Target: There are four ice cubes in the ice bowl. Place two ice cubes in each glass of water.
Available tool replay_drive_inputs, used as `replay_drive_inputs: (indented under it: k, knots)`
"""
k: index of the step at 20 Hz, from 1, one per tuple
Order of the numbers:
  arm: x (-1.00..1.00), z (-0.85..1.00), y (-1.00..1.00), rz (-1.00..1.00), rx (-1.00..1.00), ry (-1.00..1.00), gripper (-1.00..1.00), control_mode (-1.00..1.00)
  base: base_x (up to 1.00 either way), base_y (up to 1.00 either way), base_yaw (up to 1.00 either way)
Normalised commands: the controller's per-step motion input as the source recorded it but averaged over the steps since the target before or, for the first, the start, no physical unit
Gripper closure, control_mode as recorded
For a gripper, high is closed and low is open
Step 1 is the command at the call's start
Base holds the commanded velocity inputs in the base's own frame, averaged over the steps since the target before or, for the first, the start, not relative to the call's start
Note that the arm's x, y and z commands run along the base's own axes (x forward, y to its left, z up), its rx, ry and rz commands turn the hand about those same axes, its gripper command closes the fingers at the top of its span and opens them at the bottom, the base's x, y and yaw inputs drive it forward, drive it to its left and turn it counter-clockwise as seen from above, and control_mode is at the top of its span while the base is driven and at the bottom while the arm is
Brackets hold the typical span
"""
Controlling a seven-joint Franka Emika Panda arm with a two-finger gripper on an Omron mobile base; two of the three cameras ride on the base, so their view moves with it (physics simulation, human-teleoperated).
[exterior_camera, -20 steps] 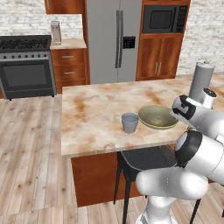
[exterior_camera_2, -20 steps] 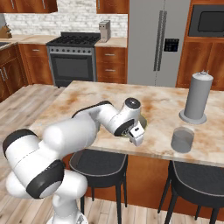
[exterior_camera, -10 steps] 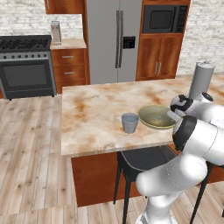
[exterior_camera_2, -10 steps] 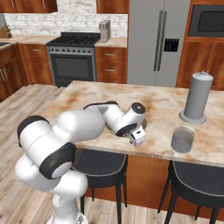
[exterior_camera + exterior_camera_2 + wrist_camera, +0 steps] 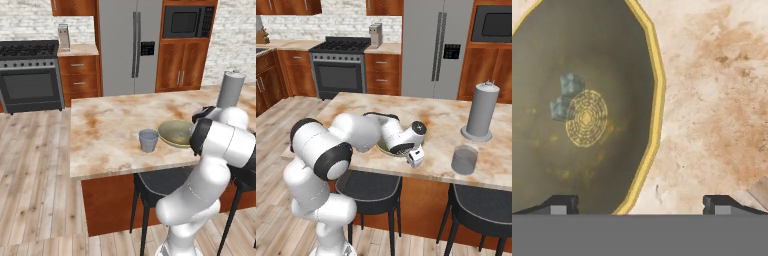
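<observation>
**A:** Item one, my pincer [image 5: 639, 202]. State?

**B:** Jaws spread wide, nothing between them. It hangs over the rim of the ice bowl [image 5: 654, 95], one tip above the bowl's inside, the other above bare tabletop [image 5: 712, 100] beside the bowl.

**A:** Item two, the ice.

**B:** Two ice cubes [image 5: 566, 96] seen, touching each other, at the bowl's centre next to the ring pattern. I cannot tell whether any more lie in the bowl.

**A:** Item three, the glasses.

**B:** One glass [image 5: 148, 140] just beside the bowl on the side away from my arm; the other glass [image 5: 464, 159] well apart from the bowl, on my arm's side, near the tall grey cylinder [image 5: 481, 111].

**A:** Hazards?

**B:** As I judge it: straddling the rim, a descent here would strike the bowl's edge and tip or shove it. The cubes touch, so a closing grip may catch both or squirt one away. Small, slick cubes could slip out on the way to a glass.
</observation>
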Motion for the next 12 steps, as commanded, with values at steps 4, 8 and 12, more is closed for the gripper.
replay_drive_inputs:
  k: [4,8,12]
  knots:
    - [0.44,-0.33,-0.17,0.0,0.03,0.0,-1.0,-1.0,0.0,0.0,0.0]
    - [0.36,-0.3,-0.13,0.0,0.02,0.0,-1.0,-1.0,0.0,0.0,0.0]
    - [0.16,-0.2,-0.02,0.0,0.0,0.0,1.0,-1.0,0.0,0.0,0.0]
